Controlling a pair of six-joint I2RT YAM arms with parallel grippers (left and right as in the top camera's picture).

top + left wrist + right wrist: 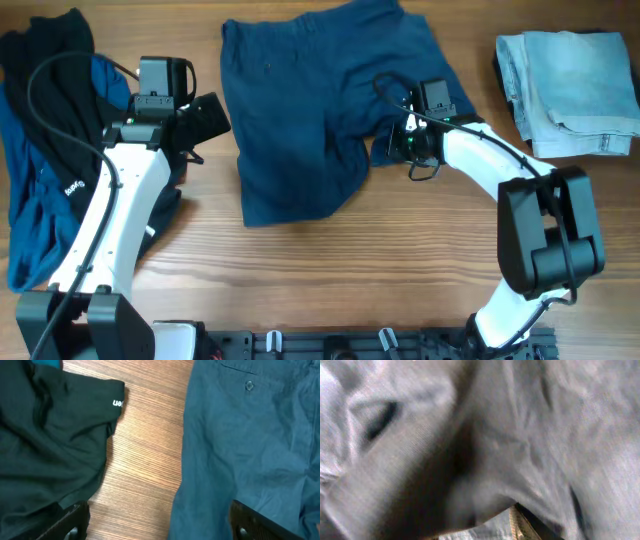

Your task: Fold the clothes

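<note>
Right gripper [405, 140], buried in the navy shorts [300, 110] at centre frame, grip impossible to tell, is likely needing a firm hem pinch; left gripper [205, 118] is hovering released, centre left.

Wooden table [330, 270], mid-brown, grain running left to right in the overhead view. The left wrist view shows a lit strip of the same wood [145, 460], finely striped. A black rail [420, 347] runs along the near edge and carries small pale hooks [386, 338].
</note>
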